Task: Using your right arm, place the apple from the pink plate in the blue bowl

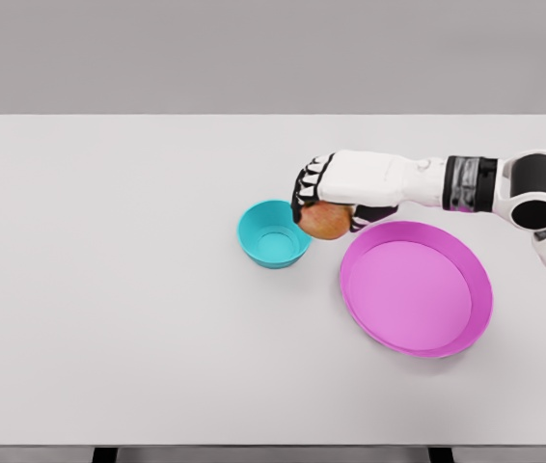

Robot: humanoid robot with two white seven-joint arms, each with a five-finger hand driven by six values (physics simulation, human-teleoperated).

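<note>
Gripping the apple in curled fingers, the right hand hangs at the bowl's right rim, the plate lying empty to the lower right.

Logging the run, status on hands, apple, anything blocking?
Right hand shut on apple, between pink plate and blue bowl. Left arm out of view. Path clear.

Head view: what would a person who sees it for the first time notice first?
First the right hand, right of center, closed around the apple at the right rim of the blue bowl, between bowl and plate. Next the big pink plate, lower right, with nothing on it. Both stand on a white table.
</note>
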